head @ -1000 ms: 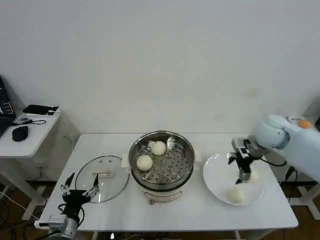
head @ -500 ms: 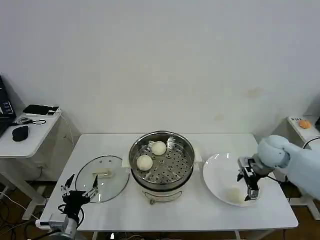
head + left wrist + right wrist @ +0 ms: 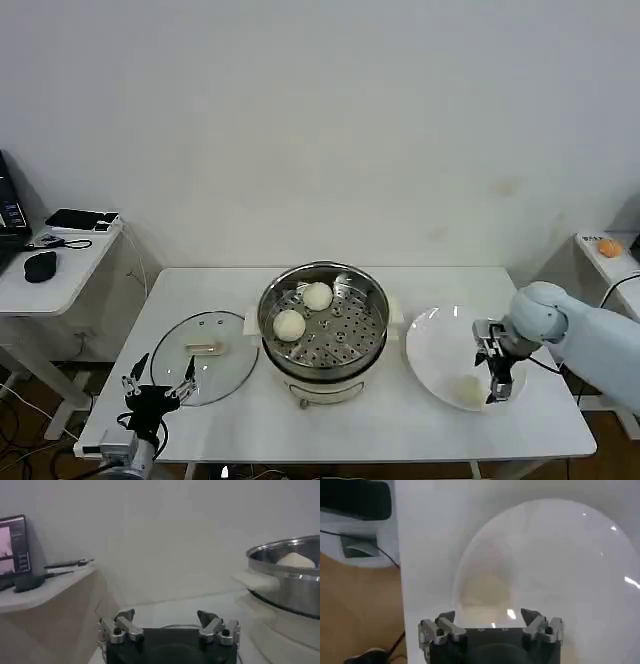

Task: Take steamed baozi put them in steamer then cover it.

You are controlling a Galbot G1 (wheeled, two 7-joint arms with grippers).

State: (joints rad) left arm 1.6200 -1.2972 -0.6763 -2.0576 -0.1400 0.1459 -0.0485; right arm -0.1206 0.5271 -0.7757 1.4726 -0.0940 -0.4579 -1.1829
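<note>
The right gripper (image 3: 497, 382) hung low over the white plate (image 3: 432, 345) at the table's right, its fingers (image 3: 441, 624) spread apart above the plate's surface, with one bun (image 3: 468, 390) lying just beside them near the plate's front edge. Two steamed baozi (image 3: 289, 324) already sat on the perforated tray of the steamer (image 3: 323, 322) at the centre. The step in hand appeared to be the pick-up of a third bun; the next move would call for settling the open fingers around it and closing gently. The cover (image 3: 201, 343) lay flat on the table left of the steamer, and the left gripper (image 3: 156, 388), fingers apart, waited near its front edge.
</note>
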